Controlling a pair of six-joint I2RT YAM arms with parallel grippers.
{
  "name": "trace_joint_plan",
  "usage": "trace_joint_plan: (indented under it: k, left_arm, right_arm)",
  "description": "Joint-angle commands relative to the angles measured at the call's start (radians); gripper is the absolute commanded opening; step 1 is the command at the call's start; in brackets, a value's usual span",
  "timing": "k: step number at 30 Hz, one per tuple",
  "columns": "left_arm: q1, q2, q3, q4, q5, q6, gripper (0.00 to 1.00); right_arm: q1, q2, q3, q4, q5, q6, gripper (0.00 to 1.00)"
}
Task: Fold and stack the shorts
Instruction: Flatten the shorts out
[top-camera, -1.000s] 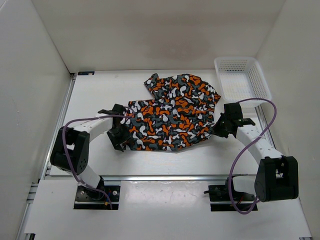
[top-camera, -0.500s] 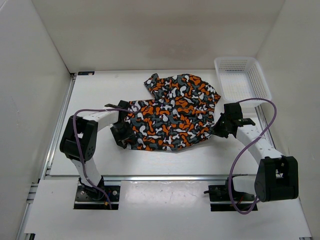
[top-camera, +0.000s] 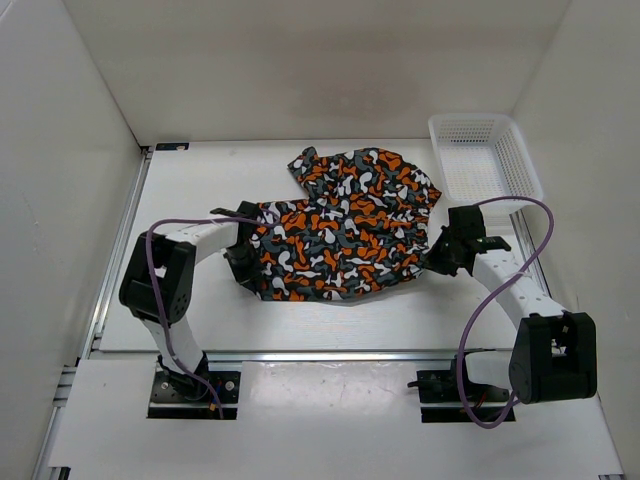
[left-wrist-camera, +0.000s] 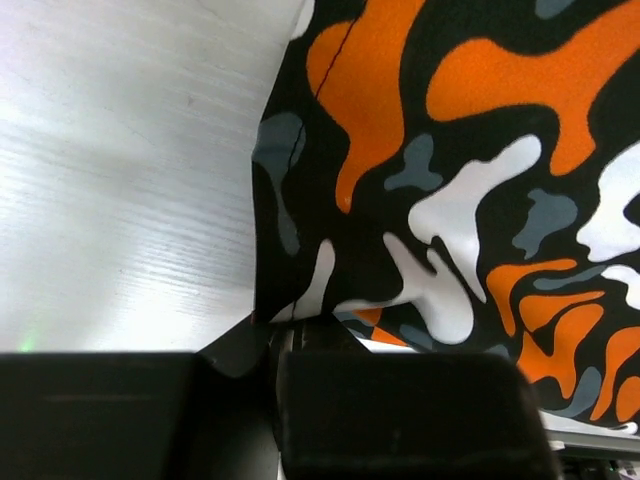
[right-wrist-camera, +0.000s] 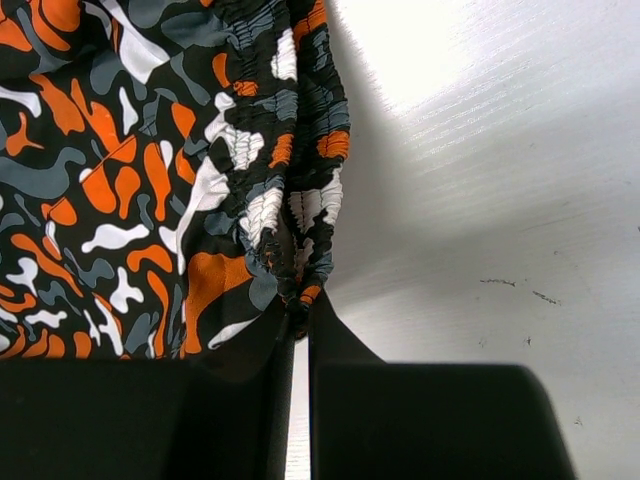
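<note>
Both ends of the shorts (top-camera: 345, 225), spread on the bench (top-camera: 190, 190), are now held: your left claw (left-wrist-camera: 300, 330) has just slid in and clenched on the hem corner while the right claw (right-wrist-camera: 300, 312) stays clamped on the waistband, so the fold can likely begin.

left claw (top-camera: 247, 263) tips hidden under shorts (top-camera: 345, 235), shorts cropped in wrist views

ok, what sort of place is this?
Likely a lab test cell: white panel walls around a table, left arm and right arm bolted at its near edge, shorts and mesh basket as props.
</note>
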Motion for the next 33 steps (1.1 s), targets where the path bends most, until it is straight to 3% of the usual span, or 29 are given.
trace_joint_plan:
  k: [1, 6, 12, 15, 17, 21, 23, 27, 33]
  left_arm:
    - [-0.007, -0.111, 0.037, -0.029, -0.059, -0.002, 0.10]
    - [0.028, -0.234, 0.232, -0.193, -0.137, 0.021, 0.10]
    - [0.070, -0.354, 0.621, -0.371, -0.209, 0.044, 0.10]
    - [0.079, -0.463, 0.532, -0.338, -0.200, 0.044, 0.10]
    - [0.109, -0.503, 0.321, -0.292, -0.179, 0.044, 0.10]
    - [0.137, -0.512, 0.072, -0.278, -0.086, 0.058, 0.10]
    - [0.137, -0.546, 0.059, -0.278, -0.086, 0.058, 0.10]
    - [0.137, -0.589, 0.218, -0.357, -0.106, 0.058, 0.10]
    - [0.146, -0.560, 0.702, -0.523, -0.138, 0.082, 0.10]
  right_arm:
    - [-0.008, -0.017, 0.028, -0.018, 0.021, -0.023, 0.01]
    - [-0.018, -0.026, 0.134, -0.073, 0.030, -0.042, 0.01]
    - [-0.018, -0.142, 0.370, -0.240, 0.059, -0.071, 0.01]
    - [-0.018, -0.219, 0.343, -0.274, 0.090, -0.089, 0.01]
    - [-0.018, -0.231, 0.271, -0.306, 0.111, -0.089, 0.01]
    - [-0.018, -0.231, 0.090, -0.404, 0.084, -0.062, 0.01]
    - [-0.018, -0.314, 0.044, -0.414, 0.055, -0.037, 0.01]
    - [-0.018, -0.400, 0.160, -0.432, 0.055, -0.022, 0.01]
    - [-0.018, -0.382, 0.577, -0.523, 0.055, -0.058, 0.01]
